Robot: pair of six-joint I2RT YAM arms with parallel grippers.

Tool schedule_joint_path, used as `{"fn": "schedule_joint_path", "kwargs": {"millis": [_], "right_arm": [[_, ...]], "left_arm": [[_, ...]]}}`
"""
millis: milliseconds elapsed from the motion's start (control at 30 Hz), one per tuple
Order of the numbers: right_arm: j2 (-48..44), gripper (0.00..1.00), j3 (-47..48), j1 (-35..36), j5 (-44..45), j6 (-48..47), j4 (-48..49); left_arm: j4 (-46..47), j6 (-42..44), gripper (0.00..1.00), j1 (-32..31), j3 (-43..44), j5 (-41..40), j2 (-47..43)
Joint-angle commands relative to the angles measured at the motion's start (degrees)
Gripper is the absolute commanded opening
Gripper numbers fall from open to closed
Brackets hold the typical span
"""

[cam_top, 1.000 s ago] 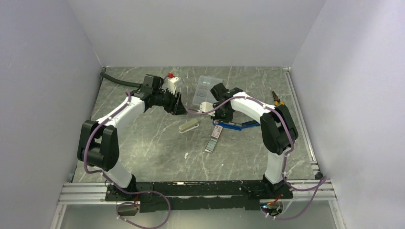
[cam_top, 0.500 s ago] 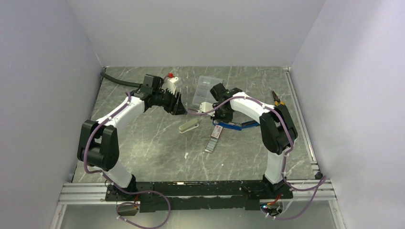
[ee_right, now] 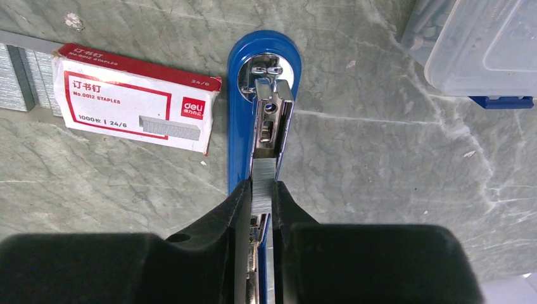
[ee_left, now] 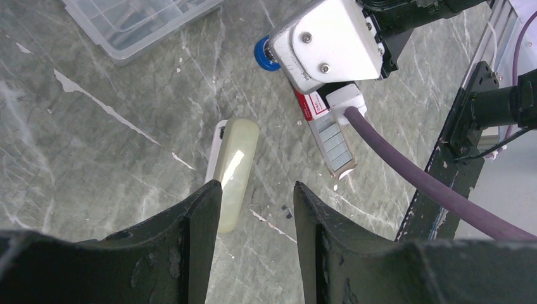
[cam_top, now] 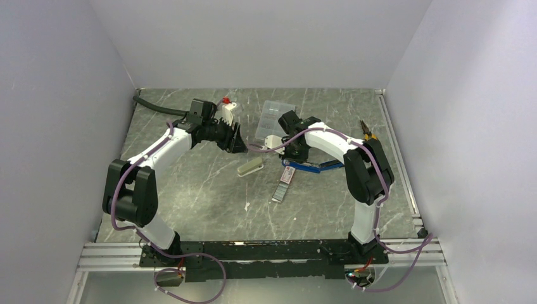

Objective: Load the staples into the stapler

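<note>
The blue stapler [ee_right: 253,69] lies open on the table with its metal magazine [ee_right: 271,117] exposed; it also shows in the top view [cam_top: 313,168]. My right gripper [ee_right: 260,185] is shut on a silvery strip of staples [ee_right: 264,174] and holds it in line with the magazine, just above it. The white staple box with a red end [ee_right: 130,101] lies to the left, with more staples in its grey tray [ee_right: 16,76]. My left gripper [ee_left: 256,190] is open and empty above the table, next to a cream oblong object [ee_left: 237,168].
A clear compartment case [cam_top: 273,117] lies behind the stapler and shows in the right wrist view [ee_right: 484,38]. A white part with a red end [cam_top: 228,109] and a black hose [cam_top: 158,106] are at the back left. Pliers [cam_top: 367,131] lie at the right.
</note>
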Motion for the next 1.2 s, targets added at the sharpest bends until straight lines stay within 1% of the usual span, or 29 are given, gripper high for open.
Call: {"fn": "schedule_joint_path", "kwargs": {"millis": [0, 400, 600, 833, 1067, 1167], "right_arm": [[0.8, 0.18, 0.7, -0.2, 0.2, 0.4, 2.7], [0.4, 0.29, 0.4, -0.3, 0.3, 1.1, 3.1], [-0.2, 0.3, 0.4, -0.3, 0.3, 1.6, 3.1], [-0.7, 0.36, 0.3, -0.3, -0.1, 2.0, 3.0], [-1.6, 0.41, 1.0, -0.5, -1.4, 2.8, 2.9], [-2.6, 0.44, 1.4, -1.7, -3.5, 4.0, 3.1]], "left_arm": [[0.2, 0.7, 0.51, 0.2, 1.9, 1.3, -1.2], [0.1, 1.0, 0.51, 0.3, 1.5, 0.8, -1.6], [0.2, 1.0, 0.51, 0.5, 1.4, 0.8, -1.7], [0.3, 0.7, 0.51, 0.5, 1.3, 0.9, -1.9], [0.3, 0.6, 0.51, 0.5, 1.3, 0.9, -2.2], [0.4, 0.6, 0.51, 0.5, 1.2, 0.9, -2.3]]}}
